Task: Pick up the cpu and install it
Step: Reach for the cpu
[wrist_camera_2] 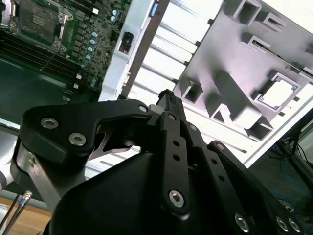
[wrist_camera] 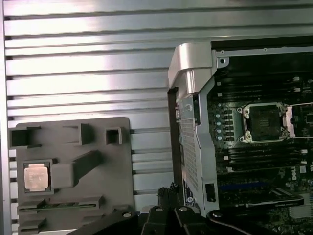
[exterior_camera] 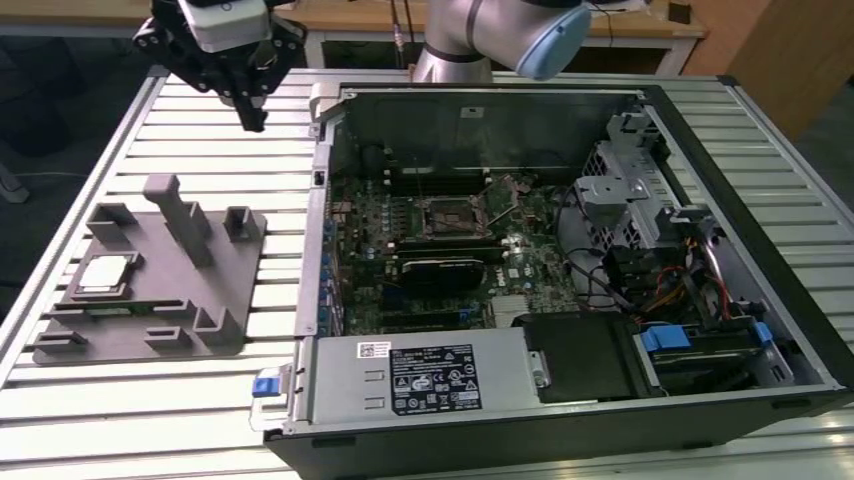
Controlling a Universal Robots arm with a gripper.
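The cpu [exterior_camera: 107,272] is a small silvery square lying flat in a recess of the grey holder block [exterior_camera: 220,300], at the exterior view's left. Both wrist views show it too, cpu [wrist_camera: 37,176] and cpu [wrist_camera_2: 279,93], still seated in the holder. My gripper [exterior_camera: 254,122] hangs high over the slatted table, behind the holder and beside the computer case's corner. Its fingers come together to a point and hold nothing. The empty black socket [exterior_camera: 451,213] sits open on the motherboard, and the socket [wrist_camera: 264,122] also appears in the first wrist view.
The open computer case [exterior_camera: 747,200] fills the exterior view's right, with a power supply [exterior_camera: 420,375], drive cage and cables inside. Its metal side wall [wrist_camera: 193,98] rises between holder and motherboard. Upright posts [exterior_camera: 180,215] stand on the holder. Bare slatted table [exterior_camera: 160,400] surrounds it.
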